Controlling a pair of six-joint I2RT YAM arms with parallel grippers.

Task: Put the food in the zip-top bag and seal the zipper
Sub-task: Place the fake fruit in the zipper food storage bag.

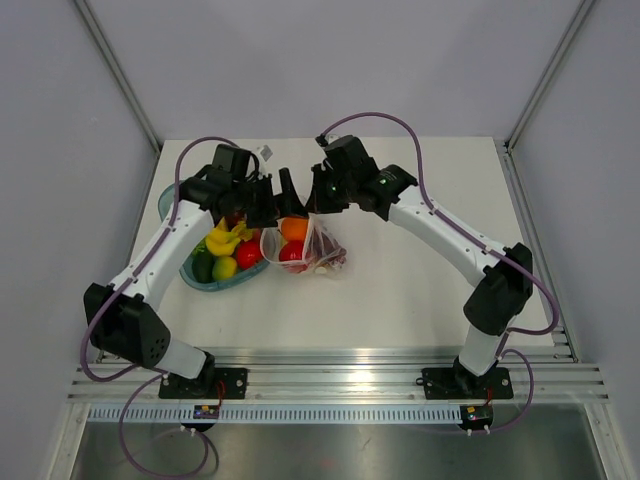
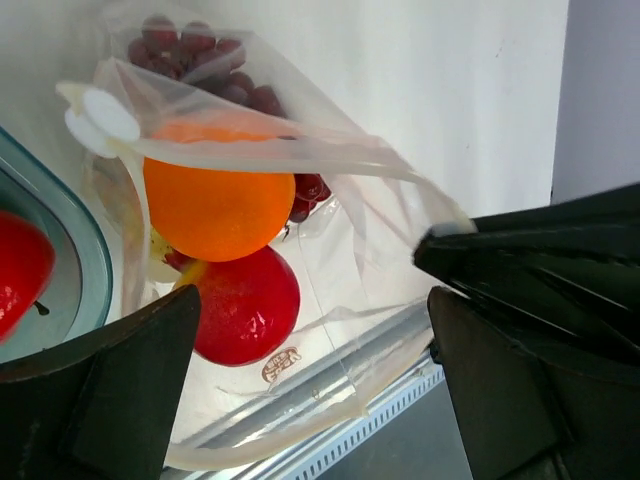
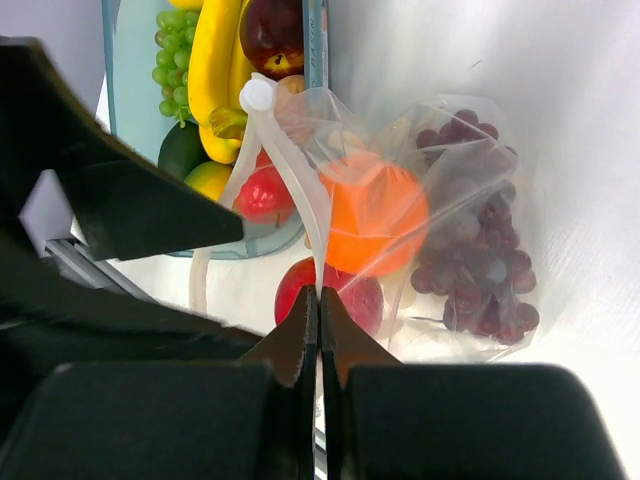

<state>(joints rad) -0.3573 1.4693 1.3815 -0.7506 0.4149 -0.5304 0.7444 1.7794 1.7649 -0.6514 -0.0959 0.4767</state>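
Right gripper [image 3: 318, 300] clenched on the zipper [image 3: 290, 170], holding the mouth of the zip-top bag [image 1: 325, 250] up; the bag sits mid-way across the table [image 1: 420, 300], just beside the bowl [image 1: 200, 283]. Left gripper [image 2: 310, 290] spread wide over the mouth, grasping nothing. Orange [image 2: 215, 205], red fruit [image 2: 245, 305] and grapes [image 3: 480, 270] are inside; bananas [image 1: 228, 238] wait in the bowl. The danger, I'd say: that pinch is thin — one slip and the mouth folds, the bag slumps, fruit rolls out; the wide left jaws could also snag the film.

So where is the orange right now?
From above, the orange sits inside the clear bag, just right of the bowl, with a red fruit just below it in the picture and grapes to its right.
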